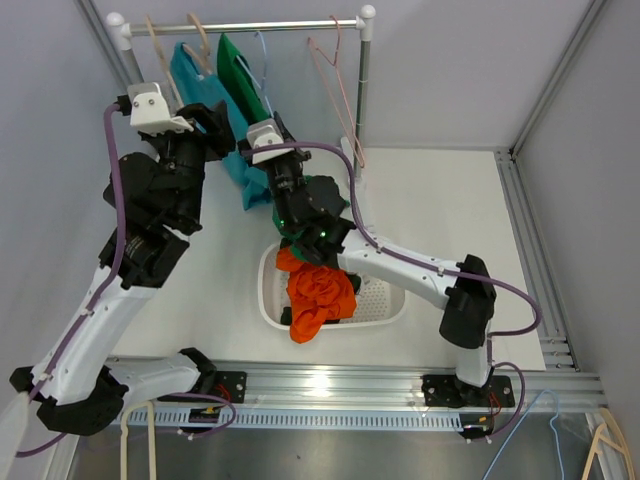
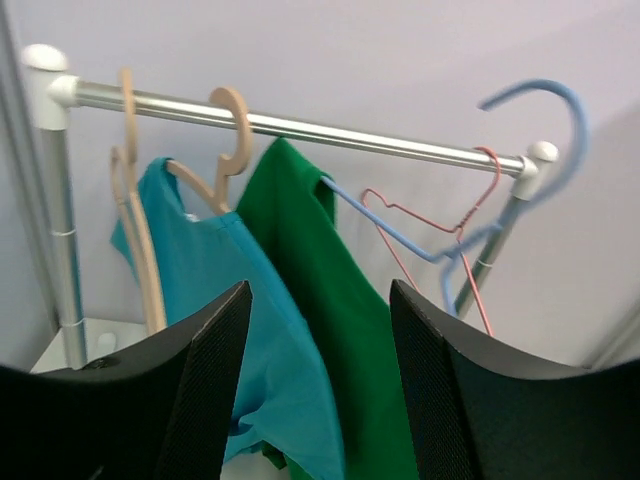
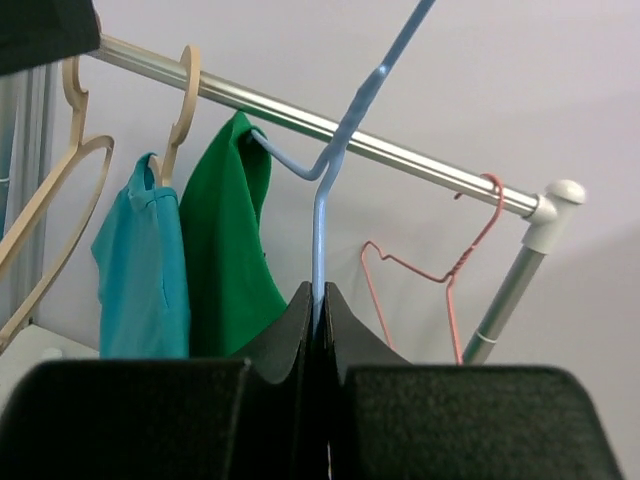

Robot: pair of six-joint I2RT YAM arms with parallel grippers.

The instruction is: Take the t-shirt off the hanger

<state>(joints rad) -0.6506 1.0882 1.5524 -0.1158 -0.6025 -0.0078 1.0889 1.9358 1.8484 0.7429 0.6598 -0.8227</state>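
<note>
A green t-shirt (image 1: 236, 75) hangs by one shoulder from an arm of a blue wire hanger (image 3: 320, 230) at the rail (image 1: 260, 25). My right gripper (image 3: 320, 300) is shut on the hanger's wire just right of the shirt. The hanger's hook (image 2: 540, 100) shows blurred in front of the rail's right end. The green shirt (image 2: 330, 300) and a teal one fill the gap ahead of my left gripper (image 2: 320, 340), which is open and empty, close before the shirts. In the top view the left gripper (image 1: 225, 125) and right gripper (image 1: 262, 135) sit side by side under the rail.
A teal t-shirt (image 1: 195, 75) hangs on a wooden hanger (image 2: 225, 130) left of the green one. A bare wooden hanger (image 2: 130, 200) and a pink wire hanger (image 1: 335, 90) also hang there. A white basket (image 1: 385, 300) holds orange clothes (image 1: 320, 295).
</note>
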